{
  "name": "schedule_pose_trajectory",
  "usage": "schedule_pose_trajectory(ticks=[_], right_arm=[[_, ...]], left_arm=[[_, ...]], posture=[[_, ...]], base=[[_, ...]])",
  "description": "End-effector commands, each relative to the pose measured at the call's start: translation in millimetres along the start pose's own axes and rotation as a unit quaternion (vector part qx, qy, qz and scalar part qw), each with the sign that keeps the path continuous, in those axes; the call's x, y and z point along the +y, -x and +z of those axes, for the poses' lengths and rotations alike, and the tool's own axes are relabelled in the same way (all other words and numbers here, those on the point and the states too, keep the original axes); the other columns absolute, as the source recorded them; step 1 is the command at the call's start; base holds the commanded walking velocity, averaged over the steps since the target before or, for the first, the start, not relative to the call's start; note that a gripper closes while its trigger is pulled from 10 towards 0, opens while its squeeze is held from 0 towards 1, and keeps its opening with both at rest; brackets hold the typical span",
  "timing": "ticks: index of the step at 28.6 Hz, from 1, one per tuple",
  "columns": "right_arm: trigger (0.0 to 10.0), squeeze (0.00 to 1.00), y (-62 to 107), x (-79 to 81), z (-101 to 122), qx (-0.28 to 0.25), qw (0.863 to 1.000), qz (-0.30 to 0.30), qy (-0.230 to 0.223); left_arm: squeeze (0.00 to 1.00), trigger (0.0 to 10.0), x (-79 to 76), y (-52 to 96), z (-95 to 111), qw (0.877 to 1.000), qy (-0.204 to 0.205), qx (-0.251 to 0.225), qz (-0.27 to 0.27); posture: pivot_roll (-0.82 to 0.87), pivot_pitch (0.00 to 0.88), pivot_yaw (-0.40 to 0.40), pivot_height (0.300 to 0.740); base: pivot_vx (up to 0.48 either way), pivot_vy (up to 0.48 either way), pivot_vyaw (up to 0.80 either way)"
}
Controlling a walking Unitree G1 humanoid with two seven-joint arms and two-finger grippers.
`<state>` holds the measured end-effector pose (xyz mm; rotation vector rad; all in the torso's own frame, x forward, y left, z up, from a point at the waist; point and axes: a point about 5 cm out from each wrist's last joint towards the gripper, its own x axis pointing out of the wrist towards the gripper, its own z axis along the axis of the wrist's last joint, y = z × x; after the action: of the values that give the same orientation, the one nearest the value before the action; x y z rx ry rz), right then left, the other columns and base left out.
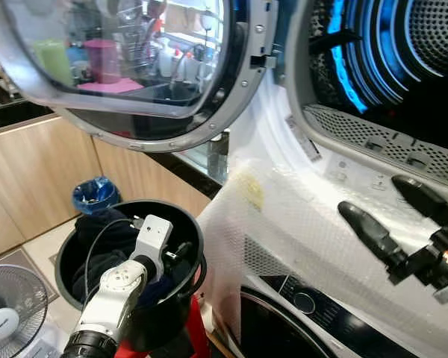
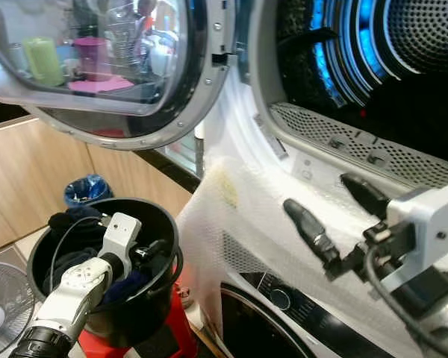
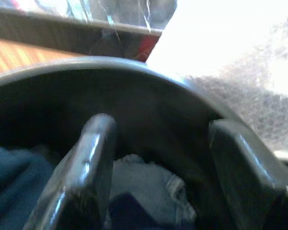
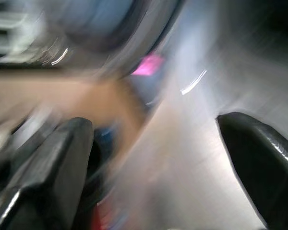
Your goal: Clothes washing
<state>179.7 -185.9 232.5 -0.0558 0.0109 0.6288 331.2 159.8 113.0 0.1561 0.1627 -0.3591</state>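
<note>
A black bucket stands low on my left and holds dark blue and grey clothes. My left gripper reaches down inside it, open, its fingers just above the grey cloth with nothing between them. The upper machine's drum gapes on the right, lit blue inside, and its round glass door is swung wide to the left. Just below the drum's lower lip, over the bubble wrap, my right gripper hangs open and holds nothing. The right wrist view is blurred.
Below sits a second machine with a dial, partly draped in bubble wrap. The bucket rests on a red stool. A blue bin stands by wooden cabinets, and a white fan is at lower left.
</note>
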Motion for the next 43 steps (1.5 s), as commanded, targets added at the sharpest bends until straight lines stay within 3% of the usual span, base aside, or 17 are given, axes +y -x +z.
schedule_pose_trajectory(ticks=[1,3,4,5,14,15,20,23,25,28,29,30,34,38,39,40,43], right_arm=[[10.0,0.0,-3.2,2.4,-10.9,0.014,1.0,0.022,-0.015],[10.0,0.0,-3.0,5.0,-21.3,0.026,0.999,0.035,-0.031],[10.0,0.09,-7.4,5.0,-45.7,0.049,0.995,0.042,-0.072],[10.0,1.0,-10.9,5.8,-72.6,0.072,0.99,0.043,-0.115],[10.0,0.95,-23.7,13.5,-162.4,0.177,0.965,0.01,-0.195],[10.0,0.0,-26.8,16.4,-189.4,0.219,0.955,-0.009,-0.201],[10.0,0.0,-30.4,10.6,-262.9,0.316,0.91,-0.172,-0.205],[10.0,0.0,-29.6,5.9,-270.8,0.326,0.901,-0.218,-0.188],[10.0,0.0,-24.9,-4.8,-287.8,0.36,0.857,-0.348,-0.123],[10.0,0.0,-24.1,-3.9,-290.4,0.363,0.847,-0.366,-0.127],[10.0,0.0,-24.1,1.7,-294.6,0.369,0.841,-0.37,-0.142],[10.0,0.0,-23.6,7.9,-298.6,0.378,0.838,-0.365,-0.146],[10.0,0.0,-18.9,22.0,-310.0,0.394,0.83,-0.367,-0.146],[10.0,0.0,-13.8,26.5,-314.4,0.4,0.827,-0.372,-0.131],[10.0,0.0,-12.4,26.1,-314.8,0.401,0.825,-0.375,-0.133],[10.0,0.0,-11.2,25.2,-315.2,0.4,0.824,-0.379,-0.134],[10.0,0.0,-11.7,24.6,-315.3,0.398,0.825,-0.376,-0.139]], left_arm=[[0.0,10.0,4.1,2.2,13.0,1.0,-0.011,-0.022,-0.004],[0.0,10.0,5.7,3.6,17.6,0.999,-0.016,-0.03,-0.006],[0.0,10.0,10.5,8.0,29.7,0.998,-0.027,-0.049,-0.014],[0.0,10.0,15.9,12.8,41.0,0.997,-0.036,-0.063,-0.022],[0.0,10.0,34.4,27.0,62.1,0.998,-0.034,-0.042,-0.045],[0.0,10.0,38.5,32.6,64.5,0.996,-0.047,-0.017,-0.067],[0.0,10.0,56.7,50.4,64.8,0.988,-0.097,0.08,-0.089],[0.0,10.0,59.0,52.6,64.2,0.987,-0.094,0.089,-0.091],[0.0,10.0,64.8,63.1,52.7,0.979,-0.091,0.145,-0.114],[0.0,10.0,66.1,65.3,50.1,0.977,-0.089,0.156,-0.119],[0.9,10.0,67.0,66.8,48.9,0.975,-0.083,0.165,-0.124],[1.0,10.0,67.0,67.5,47.8,0.974,-0.076,0.172,-0.126],[1.0,10.0,60.7,70.1,35.9,0.968,-0.029,0.207,-0.138],[1.0,10.0,59.8,77.1,17.6,0.956,-0.032,0.256,-0.138],[0.26,10.0,58.7,76.9,14.7,0.954,-0.033,0.262,-0.14],[0.0,10.0,56.7,75.9,10.3,0.952,-0.032,0.27,-0.141],[0.0,10.0,54.4,76.4,1.1,0.946,-0.037,0.293,-0.136]], posture=[[0.11,0.061,-0.056,0.74],[0.11,0.061,-0.057,0.74],[0.14,0.062,-0.057,0.74],[0.16,0.065,-0.057,0.74],[0.22,0.063,-0.043,0.74],[0.24,0.064,-0.031,0.74],[0.27,0.067,0.001,0.74],[0.27,0.069,0.005,0.74],[0.28,0.074,0.04,0.74],[0.28,0.072,0.042,0.74],[0.29,0.068,0.048,0.74],[0.29,0.064,0.049,0.74],[0.29,0.058,0.051,0.74],[0.28,0.056,0.057,0.74],[0.28,0.056,0.057,0.74],[0.28,0.056,0.057,0.74],[0.27,0.045,0.064,0.74]], base=[[0.0,0.0,0.0],[0.0,0.0,0.0],[0.0,0.0,0.0],[0.0,0.0,0.0],[0.0,0.0,0.0],[0.0,0.0,0.0],[0.0,0.0,0.0],[0.0,0.0,0.0],[0.0,0.0,0.0],[0.0,0.0,0.0],[0.0,0.0,0.0],[0.0,0.0,0.0],[0.0,0.0,0.0],[0.0,0.0,0.0],[0.0,0.0,0.0],[0.0,0.0,0.0],[0.0,0.0,0.0]])
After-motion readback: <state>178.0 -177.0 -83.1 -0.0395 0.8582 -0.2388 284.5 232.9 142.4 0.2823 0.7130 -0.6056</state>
